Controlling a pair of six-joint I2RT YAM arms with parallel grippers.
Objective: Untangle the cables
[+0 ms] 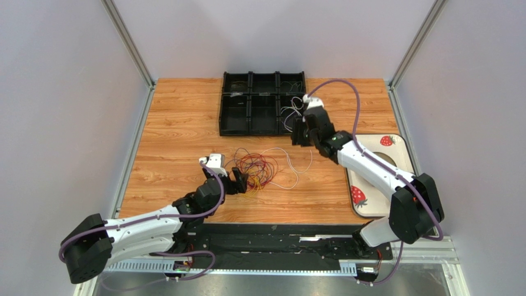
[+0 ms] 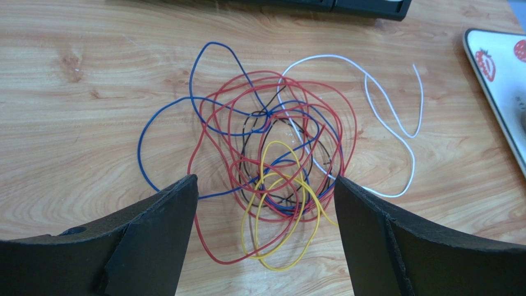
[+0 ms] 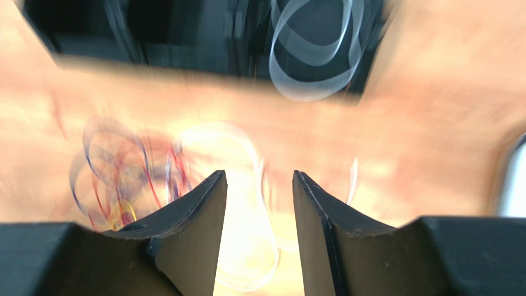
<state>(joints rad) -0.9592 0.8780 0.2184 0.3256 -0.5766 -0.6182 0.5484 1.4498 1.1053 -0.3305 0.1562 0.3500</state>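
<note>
The cables (image 1: 259, 168) lie in one messy pile on the wooden table (image 1: 173, 123), near the middle and a bit toward the near edge. Seen from above, the pile is longer from side to side than from front to back. A white cable (image 1: 295, 168) sticks out of the pile on the right, toward a plate with strawberries (image 1: 395, 148) on it.

The left arm (image 1: 142, 225) reaches to the left end of the pile. The left jaws are spread wide. They pinch nothing, and the pile sits just in front of them.

The left wrist view shows the colours far better than the top view. Red loops (image 2: 275, 92) make the big round middle. Blue loops (image 2: 143, 148) bulge out to the left. Yellow loops (image 2: 281, 206) are long and thin and point toward the camera, between the two jaws. A dark cable (image 2: 246, 145) hides in the middle.

The right arm (image 1: 370, 166) is farther back, beside a black tray (image 1: 250, 105) with boxes in it. Only the top view shows where this arm is. More white cable (image 1: 289, 112) lies at the right end of the tray.

The right wrist view is very blurred. The right jaws stand partly apart with a gap between them, and nothing can be seen pinched there.
</note>
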